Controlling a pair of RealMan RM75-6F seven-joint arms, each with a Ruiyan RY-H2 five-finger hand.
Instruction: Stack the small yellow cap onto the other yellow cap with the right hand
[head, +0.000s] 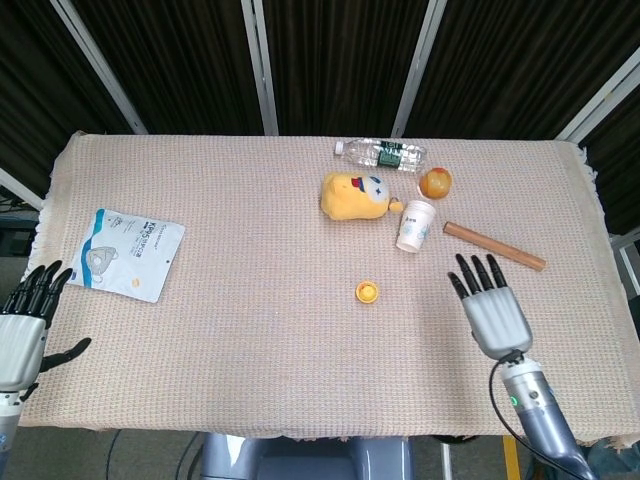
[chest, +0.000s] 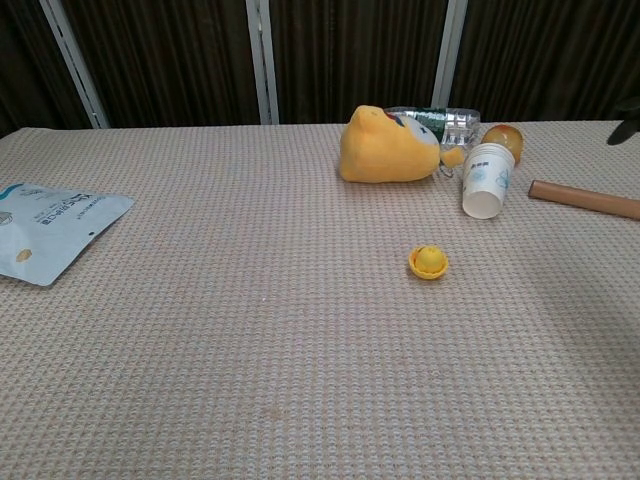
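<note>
Head view: right robot hand (head: 492, 310) spread, empty; chest view shows only its fingertips.

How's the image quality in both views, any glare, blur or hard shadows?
Head view: even light, sharp, no glare; the right hand casts only a faint shadow on the cloth. Chest view: sharp up close, a soft shadow under the caps, the bottle shows mild highlights, and the right cloth edge looks dimmer.

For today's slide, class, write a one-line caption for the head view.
Yellow caps sit stacked mid-table while the open right hand hovers off to their right, holding nothing.
</note>
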